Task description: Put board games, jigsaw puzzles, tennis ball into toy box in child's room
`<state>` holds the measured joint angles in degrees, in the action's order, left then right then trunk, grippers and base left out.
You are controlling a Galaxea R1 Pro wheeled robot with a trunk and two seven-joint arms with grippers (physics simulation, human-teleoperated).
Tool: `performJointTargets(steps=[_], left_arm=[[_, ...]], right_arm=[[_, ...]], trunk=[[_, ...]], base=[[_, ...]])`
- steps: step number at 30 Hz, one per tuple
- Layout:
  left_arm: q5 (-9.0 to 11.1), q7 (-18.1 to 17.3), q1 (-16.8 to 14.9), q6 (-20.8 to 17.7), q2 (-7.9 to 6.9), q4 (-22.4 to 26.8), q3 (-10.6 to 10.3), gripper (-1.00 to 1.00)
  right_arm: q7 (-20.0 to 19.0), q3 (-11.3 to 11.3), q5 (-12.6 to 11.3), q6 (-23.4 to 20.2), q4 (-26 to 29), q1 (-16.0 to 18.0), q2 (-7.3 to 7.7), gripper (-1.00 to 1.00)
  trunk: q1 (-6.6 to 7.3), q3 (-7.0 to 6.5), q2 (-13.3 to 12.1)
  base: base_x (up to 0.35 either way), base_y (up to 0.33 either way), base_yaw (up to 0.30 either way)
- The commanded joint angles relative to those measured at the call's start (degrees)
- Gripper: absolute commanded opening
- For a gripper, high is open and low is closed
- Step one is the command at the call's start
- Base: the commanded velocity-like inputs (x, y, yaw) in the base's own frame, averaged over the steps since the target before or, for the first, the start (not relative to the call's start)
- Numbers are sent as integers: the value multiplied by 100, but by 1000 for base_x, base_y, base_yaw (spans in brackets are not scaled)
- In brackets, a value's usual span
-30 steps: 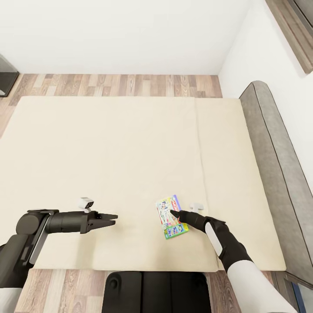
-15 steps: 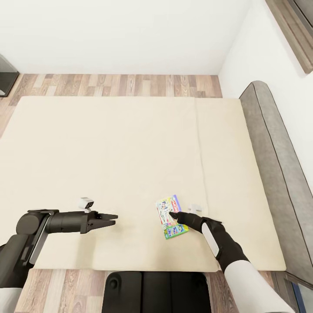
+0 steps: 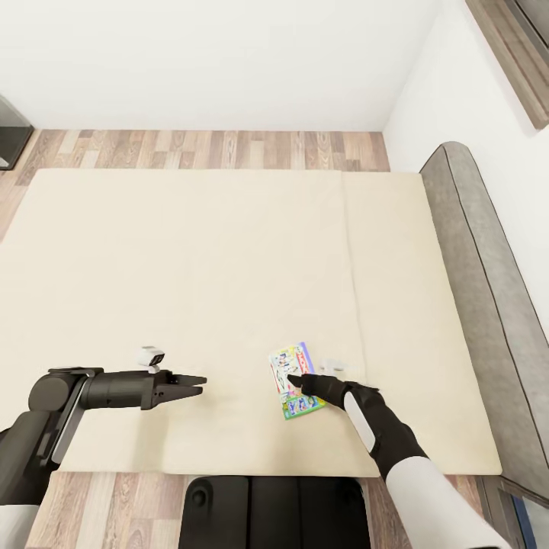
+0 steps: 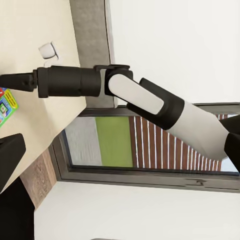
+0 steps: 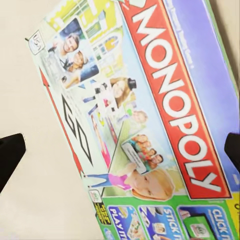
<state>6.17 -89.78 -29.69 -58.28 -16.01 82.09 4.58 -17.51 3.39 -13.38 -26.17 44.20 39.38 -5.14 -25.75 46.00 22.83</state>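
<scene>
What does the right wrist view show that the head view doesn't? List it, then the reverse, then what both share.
Right wrist view alone: the red MONOPOLY lettering and the printed photos on the board game, read close up, with a dark fingertip at either edge, spread wide.

Head view alone: the whole bed with its grey headboard, the wood floor, the left gripper hovering over bare mattress, and the right gripper reaching over the game.

Both: the game lying flat on the beige mattress.
</scene>
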Motion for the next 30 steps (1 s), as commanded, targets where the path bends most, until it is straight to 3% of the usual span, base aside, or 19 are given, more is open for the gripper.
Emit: performJointTargets(steps=[1, 30], left_arm=[[-2, -22, -2, -61, -3, 1, -1, 100], [-3, -22, -2, -61, 0, 2, -4, 100]], right_arm=[[1, 0, -26, -36, 6, 3, -14, 100], [61, 4, -23, -47, -166, 130, -66, 100]], trunk=[[-3, 6, 9], [-3, 6, 9]], base=[[0, 0, 0], [0, 0, 0]])
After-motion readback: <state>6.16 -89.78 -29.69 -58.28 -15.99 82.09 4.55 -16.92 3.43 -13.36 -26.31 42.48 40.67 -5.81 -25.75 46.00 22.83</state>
